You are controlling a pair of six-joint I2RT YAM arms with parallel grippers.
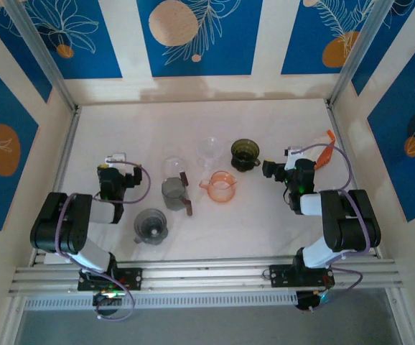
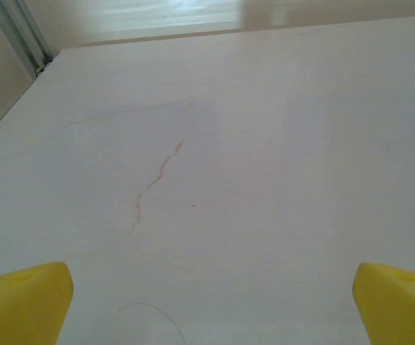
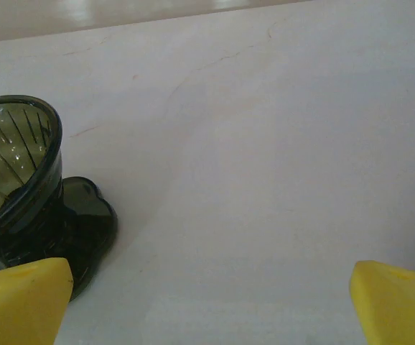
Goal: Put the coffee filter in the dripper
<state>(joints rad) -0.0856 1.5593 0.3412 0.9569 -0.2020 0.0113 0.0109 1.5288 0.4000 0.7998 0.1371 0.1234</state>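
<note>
The left claw (image 2: 207, 307) gapes wide open over the desk (image 2: 265, 144), holding nothing. The right claw (image 3: 209, 307), equally open and empty, sits just beside the dark green dripper (image 3: 14, 180). The coffee filter (image 1: 209, 148) is perhaps the pale cone near it.

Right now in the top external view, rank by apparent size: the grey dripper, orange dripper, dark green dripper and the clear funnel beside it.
1. Grey dripper and orange dripper: too alike to rank.
2. Dark green dripper, slightly smaller.
3. Clear funnel, smallest, though its outline is faint.
</note>
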